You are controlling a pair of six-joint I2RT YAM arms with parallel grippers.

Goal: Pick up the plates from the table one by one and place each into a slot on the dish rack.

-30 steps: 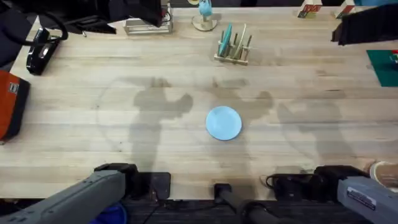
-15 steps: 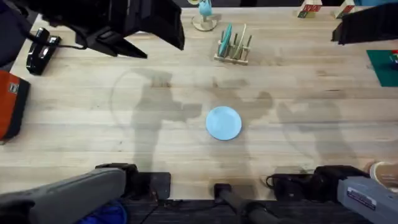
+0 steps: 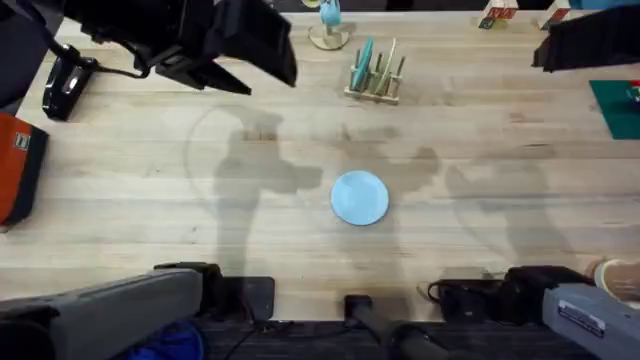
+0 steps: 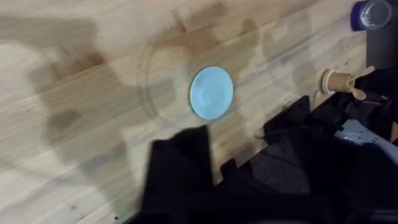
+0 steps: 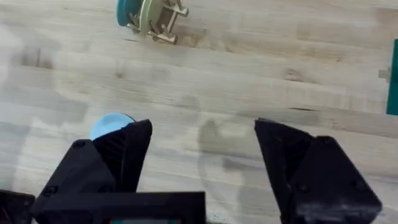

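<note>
Lying flat mid-counter (image 3: 120, 190), the light blue plate (image 3: 360, 197) awaited pickup, the dish rack (image 3: 376, 75) at twelve o'clock holding one teal plate (image 3: 364, 58); our right hand (image 5: 202, 146) gaped empty, our left hand was empty, whether open or closed we couldn't tell, so we judged reaching down next.

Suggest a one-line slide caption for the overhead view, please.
One light blue plate lies flat mid-table; a teal plate stands in the dish rack.

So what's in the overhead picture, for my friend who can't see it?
A round light blue plate lies flat in the middle of a wooden table. Farther back stands a small wooden dish rack with a teal plate upright in it.
</note>
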